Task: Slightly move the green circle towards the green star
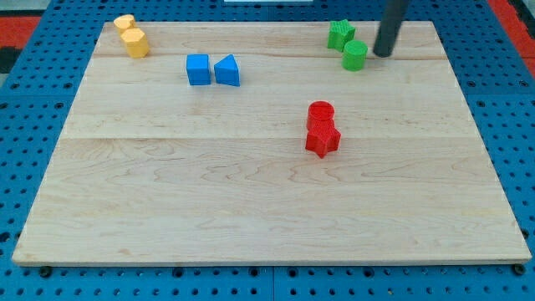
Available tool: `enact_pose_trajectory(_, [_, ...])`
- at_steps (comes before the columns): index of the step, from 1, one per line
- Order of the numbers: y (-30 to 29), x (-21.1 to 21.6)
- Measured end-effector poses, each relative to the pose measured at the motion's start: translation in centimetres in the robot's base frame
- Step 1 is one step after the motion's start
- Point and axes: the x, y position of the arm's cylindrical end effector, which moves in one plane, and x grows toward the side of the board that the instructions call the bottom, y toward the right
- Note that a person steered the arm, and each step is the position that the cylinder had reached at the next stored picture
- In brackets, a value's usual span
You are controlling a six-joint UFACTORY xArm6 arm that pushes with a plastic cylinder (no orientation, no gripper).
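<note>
My tip (383, 54) ends a straight rod — dark grey, smooth.

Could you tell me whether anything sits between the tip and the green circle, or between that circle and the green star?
Nothing visible does. My tip is just to the view's right of the green circle, and the green star sits right beside it, up-left.
</note>
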Motion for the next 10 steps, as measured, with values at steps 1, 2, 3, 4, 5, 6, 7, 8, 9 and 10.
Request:
enact_pose_trajectory(1, [-2.3, -0.1])
enact_pose_trajectory(2, [1.1, -0.1])
enact_pose_trajectory(3, [2.1, 1.3])
enact_pose_trajectory(4, [-1.3, 5.9])
enact_pose_trajectory(5, [-5.2, 6.5])
enact_pose_trajectory(6, [-13.5, 4.7])
enact_pose_trajectory(7, [-14.6, 5.1])
enact_pose_trajectory(8, [-12.9, 4.6])
enact_pose_trajectory(9, [-11.3, 4.6])
enact_pose_trajectory(10, [-11.2, 3.5])
